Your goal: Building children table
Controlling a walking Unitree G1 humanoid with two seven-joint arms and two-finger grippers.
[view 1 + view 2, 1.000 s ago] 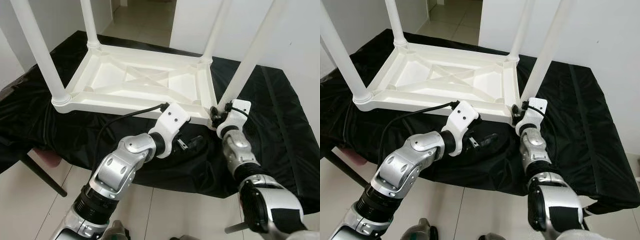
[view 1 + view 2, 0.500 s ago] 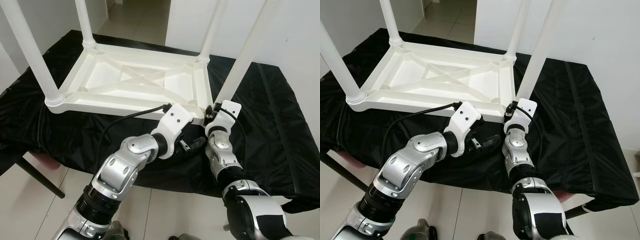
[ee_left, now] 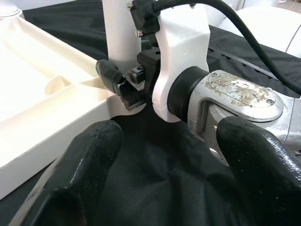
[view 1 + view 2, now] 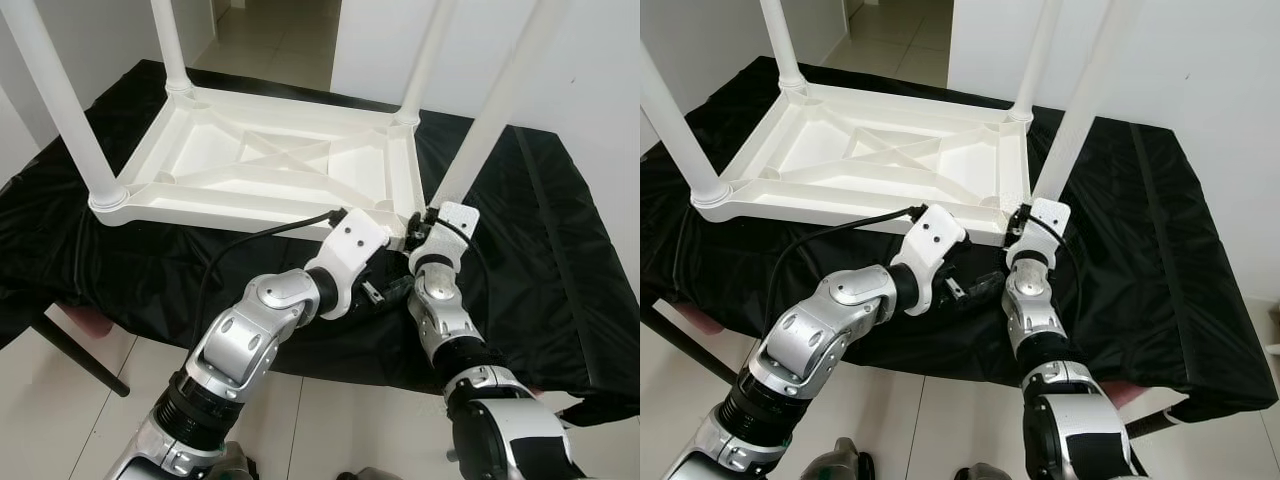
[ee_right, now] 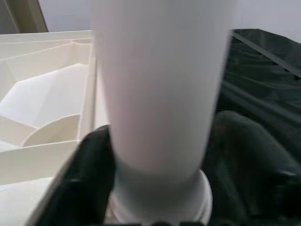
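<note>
Kids' table (image 4: 290, 165), white plastic, lies upside down on a black cloth (image 4: 560, 250) over the tabletop, four legs pointing up.

Near edge first: left arm (image 4: 250, 335) reaches in from lower left, its pincer (image 4: 385, 292) low over the cloth just in front of the table's near rim, close to the near-right corner. Left wrist view: its two black fingers (image 3: 80, 160) are spread apart with only cloth between them, gripping nothing.

Just beside it, right arm (image 4: 450, 340) comes up from below. Right pincer (image 5: 155, 155) sits at the base of the near-right leg (image 4: 490, 115), where the leg meets the corner socket. Right wrist view: one black finger on each side of the leg's base collar, clamped around the leg. Left wrist view shows the same thing from the side, a black fingertip (image 3: 109, 74) against the leg right above the frame corner.

Black cable (image 4: 255, 235) runs from the left wrist housing back across the cloth, in front of the near rim.

Further out: underside ribbing forms an X brace (image 4: 275, 160) in the centre. Near-left leg (image 4: 70, 110) stands at the left corner, far-left leg (image 4: 172, 45) and far-right leg (image 4: 425, 60) at the back.

Beyond the cloth: tiled floor (image 4: 285, 35) and white walls.
</note>
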